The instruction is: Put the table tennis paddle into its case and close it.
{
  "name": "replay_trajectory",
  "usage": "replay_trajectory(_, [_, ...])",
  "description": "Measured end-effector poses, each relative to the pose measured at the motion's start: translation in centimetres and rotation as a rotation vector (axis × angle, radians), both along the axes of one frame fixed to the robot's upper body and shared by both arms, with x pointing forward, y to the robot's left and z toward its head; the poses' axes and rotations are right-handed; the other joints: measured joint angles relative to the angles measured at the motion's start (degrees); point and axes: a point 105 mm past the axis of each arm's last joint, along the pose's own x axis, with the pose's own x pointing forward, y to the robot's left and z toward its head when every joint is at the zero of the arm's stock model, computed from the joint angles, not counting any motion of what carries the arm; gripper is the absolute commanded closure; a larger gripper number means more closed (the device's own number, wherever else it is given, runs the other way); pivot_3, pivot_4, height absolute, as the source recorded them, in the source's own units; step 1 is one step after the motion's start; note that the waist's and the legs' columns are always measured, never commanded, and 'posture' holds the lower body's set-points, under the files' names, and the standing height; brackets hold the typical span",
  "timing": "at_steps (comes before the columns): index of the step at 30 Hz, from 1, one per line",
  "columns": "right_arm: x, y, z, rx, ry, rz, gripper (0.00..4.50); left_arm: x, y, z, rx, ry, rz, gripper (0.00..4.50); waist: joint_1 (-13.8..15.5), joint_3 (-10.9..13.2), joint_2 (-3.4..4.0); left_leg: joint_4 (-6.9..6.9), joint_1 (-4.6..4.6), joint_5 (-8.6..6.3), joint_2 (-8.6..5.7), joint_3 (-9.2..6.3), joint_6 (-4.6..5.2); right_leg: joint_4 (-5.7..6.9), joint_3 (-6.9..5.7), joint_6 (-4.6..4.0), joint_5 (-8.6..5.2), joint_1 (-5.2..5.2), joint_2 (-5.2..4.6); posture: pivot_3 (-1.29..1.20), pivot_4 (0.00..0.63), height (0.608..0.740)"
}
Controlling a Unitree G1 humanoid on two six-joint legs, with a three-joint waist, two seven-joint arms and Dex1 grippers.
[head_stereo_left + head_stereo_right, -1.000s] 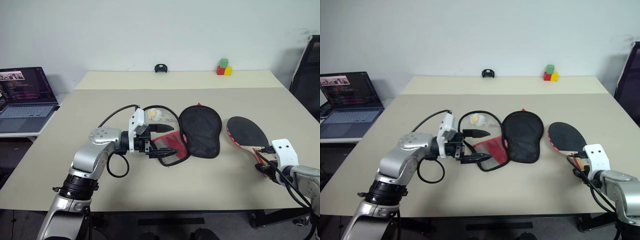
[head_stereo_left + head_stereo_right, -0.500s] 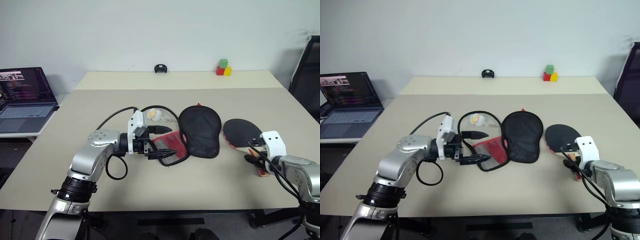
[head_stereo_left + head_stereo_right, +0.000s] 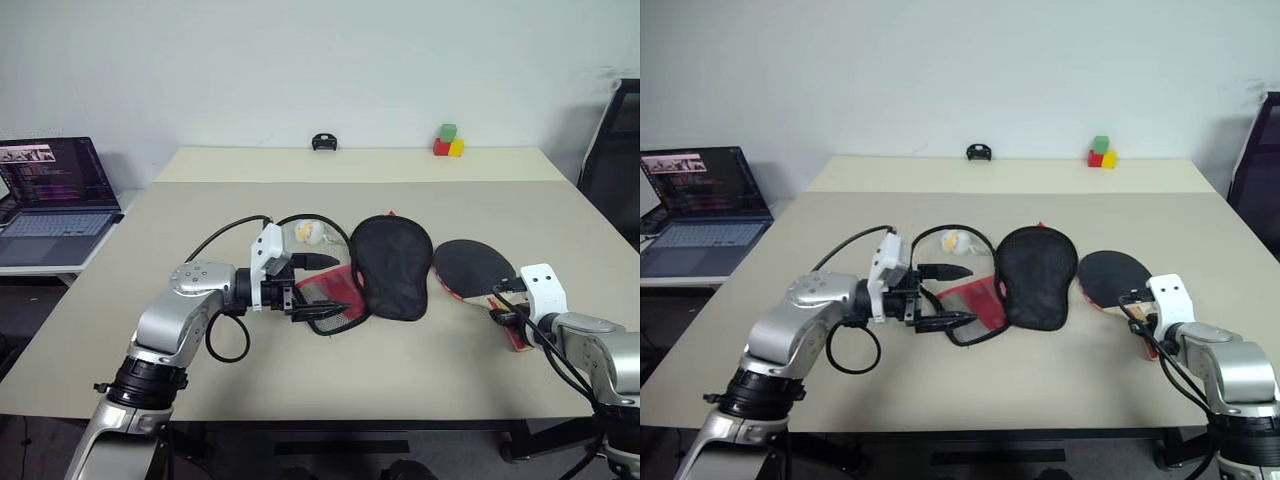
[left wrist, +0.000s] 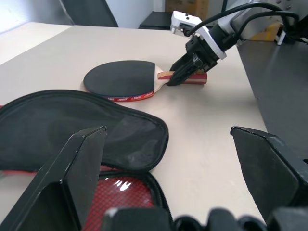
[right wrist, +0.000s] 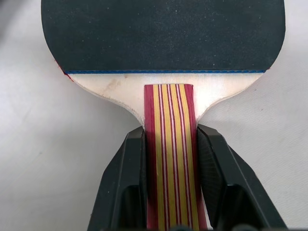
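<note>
The right gripper (image 5: pixel 169 180) clamps the table tennis paddle (image 3: pixel 475 270) by its striped handle, blade flat on the table (image 3: pixel 420 380) just beside the unzipped case (image 3: pixel 375 272). Lift level (left gripper (image 3: pixel 318 282) gapes empty at the case), then slide blade-first inside.
</note>
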Motion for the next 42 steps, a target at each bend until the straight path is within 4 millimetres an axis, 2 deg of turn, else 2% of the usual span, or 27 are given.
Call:
replay_trajectory(5, [0.4,-0.8,0.6,-0.038,-0.026,-0.057,3.42,0.1,0.2,0.1,0.001,-0.005,0.015,0.0,0.01,0.02,0.02,-0.05,-0.1,0.0,0.0,0.0,0.0,-0.03,0.0,0.0,0.0,-0.11,0.0,0.0,0.15,0.74])
replay_trajectory(11, [1.5,-0.7,3.1,-0.014,-0.103,-0.09,3.42,0.4,0.6,0.3,-0.004,-0.012,0.044,0.0,-0.04,0.05,0.07,-0.11,-0.2,0.0,0.01,0.01,0.0,-0.14,0.01,-0.01,-0.01,-0.2,0.0,0.0,0.15,0.74])
replay_trajectory(15, [2.2,0.5,6.1,0.025,-0.178,-0.08,3.42,0.5,1.1,0.1,-0.003,-0.009,0.066,0.0,-0.05,0.05,0.08,-0.15,-0.21,0.0,0.02,-0.02,0.0,-0.2,0.0,-0.01,-0.01,-0.21,0.0,0.0,0.15,0.74])
replay_trajectory(18, [2.5,2.9,7.5,0.092,-0.21,-0.046,3.42,0.6,1.6,0.3,-0.004,-0.015,0.084,0.0,-0.08,0.05,0.08,-0.18,-0.22,0.0,0.03,-0.03,0.0,-0.23,-0.01,-0.01,-0.01,-0.22,0.01,0.0,0.15,0.74])
replay_trajectory(24, [2.8,9.5,6.7,0.27,-0.131,0.046,3.42,0.7,2.9,0.6,-0.001,-0.025,0.124,0.0,-0.01,0.07,0.11,-0.2,-0.3,0.0,0.02,-0.05,0.0,-0.24,-0.02,-0.02,0.0,-0.31,-0.01,0.0,0.15,0.74])
replay_trajectory(30, [2.8,13.9,6.2,0.374,-0.092,0.088,3.42,0.8,4.3,0.6,0.003,-0.04,0.178,0.0,-0.02,0.08,0.13,-0.23,-0.33,-0.01,0.01,-0.07,-0.01,-0.31,-0.04,-0.02,0.0,-0.35,-0.02,0.0,0.15,0.74])
replay_trajectory(35, [3.4,15.6,5.4,0.392,-0.072,0.084,3.42,0.8,4.6,0.4,0.004,-0.035,0.195,0.0,-0.01,0.08,0.14,-0.24,-0.32,-0.01,0.0,-0.07,-0.01,-0.31,-0.05,-0.02,0.0,-0.35,-0.03,0.0,0.15,0.74])
replay_trajectory(42, [4.5,16.7,3.7,0.369,-0.079,0.046,3.42,0.7,4.6,0.3,0.004,-0.038,0.21,0.0,-0.14,0.09,0.15,-0.33,-0.32,-0.01,0.0,-0.06,-0.02,-0.33,-0.03,-0.02,0.0,-0.39,-0.02,0.0,0.15,0.74])
